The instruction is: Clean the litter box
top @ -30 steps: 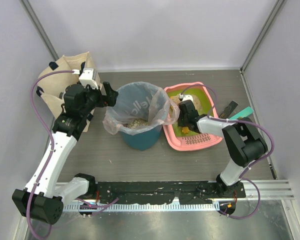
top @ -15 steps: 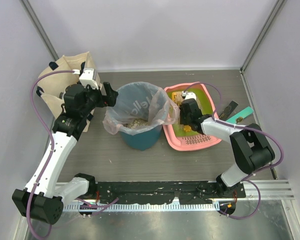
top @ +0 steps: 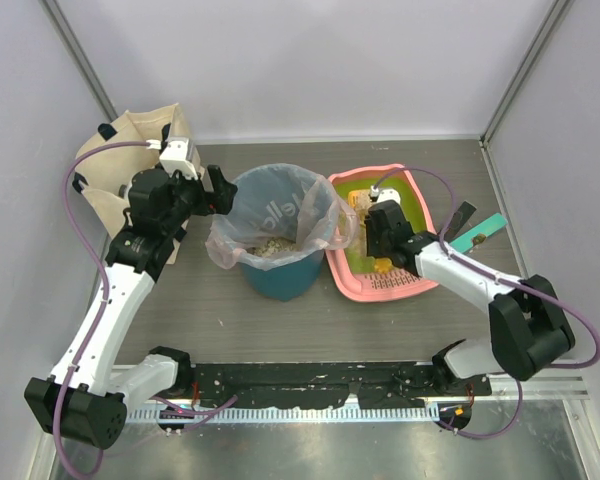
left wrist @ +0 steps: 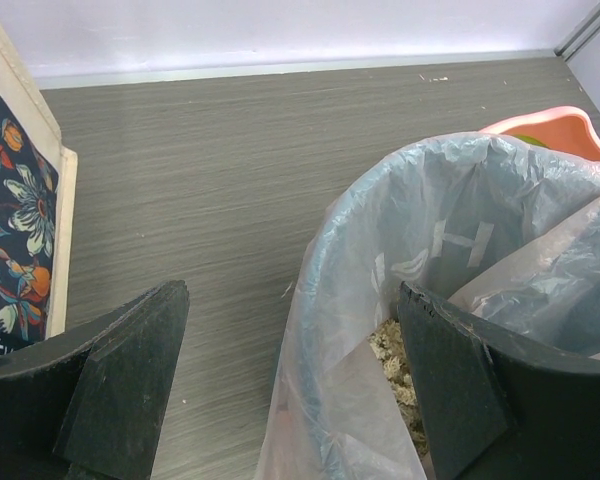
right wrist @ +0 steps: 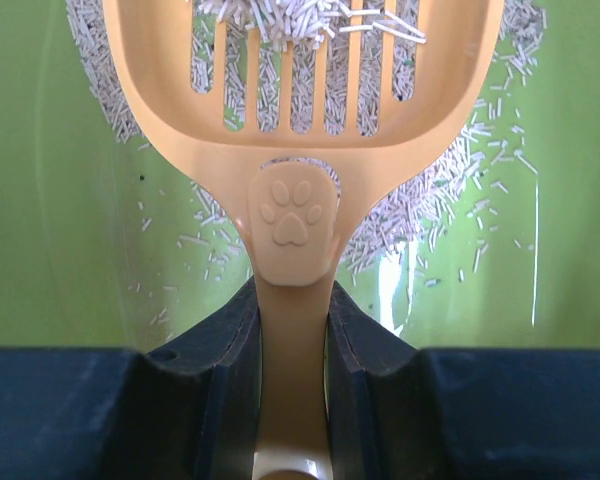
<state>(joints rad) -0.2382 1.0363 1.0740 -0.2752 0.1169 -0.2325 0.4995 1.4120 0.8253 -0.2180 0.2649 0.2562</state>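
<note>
The pink litter box (top: 351,283) with a lime-green floor (right wrist: 60,200) lies on the right of the table. My right gripper (top: 374,212) hangs over it, shut on the handle of an orange slotted scoop (right wrist: 292,215). The scoop's head (top: 361,200) holds some pale litter pellets (right wrist: 300,15), and more lie scattered on the green floor beneath. My left gripper (top: 220,190) stands open at the left rim of the teal bin (top: 278,275). Both fingers are outside the clear bag (left wrist: 450,230), neither closed on it.
Beige litter (left wrist: 390,350) lies in the bottom of the bin. A canvas tote bag (top: 130,150) with a floral print (left wrist: 20,200) stands at the back left. A black tool (top: 460,215) and a teal-handled one (top: 485,228) lie right of the tray.
My right gripper has lifted the scoop a little higher over the tray, with the elbow swinging out to the right. The left arm has not moved.
</note>
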